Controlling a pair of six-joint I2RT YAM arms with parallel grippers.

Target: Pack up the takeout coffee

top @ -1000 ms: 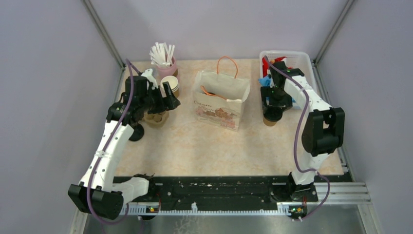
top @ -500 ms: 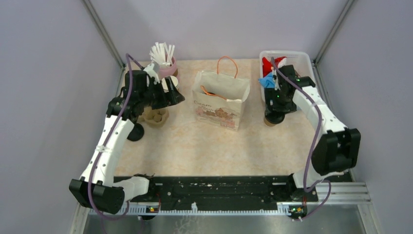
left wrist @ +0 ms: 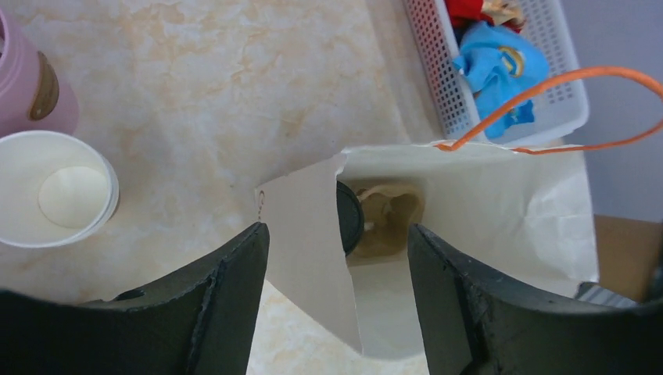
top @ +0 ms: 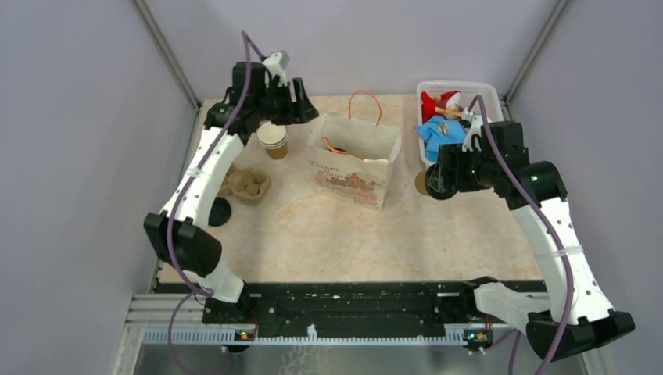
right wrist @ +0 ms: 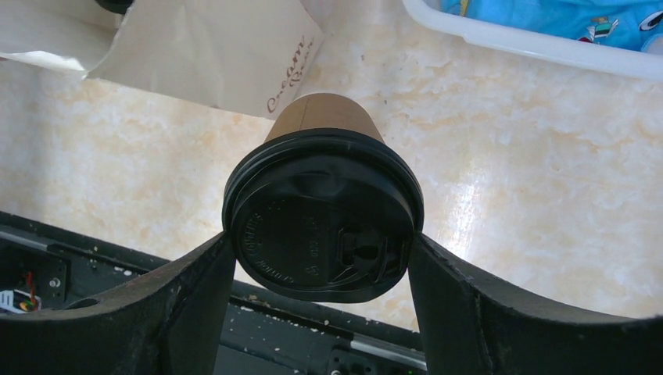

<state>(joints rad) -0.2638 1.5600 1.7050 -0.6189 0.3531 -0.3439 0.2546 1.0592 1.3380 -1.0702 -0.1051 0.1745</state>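
Cup (right wrist: 324, 113), clenched at its lid by the right gripper (right wrist: 320, 251) for carrying into the bag (left wrist: 485, 203), hangs beside it, while the left gripper (left wrist: 336, 234) hovers released above another cup (left wrist: 350, 216) inside.

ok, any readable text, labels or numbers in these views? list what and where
"Cream": script print on the paper bag; the words after it are too blurred to read.
Embossed lettering on the black lid of the coffee cup in the right hand: too faint to read.
On the pink cup, the brown label: nothing legible.
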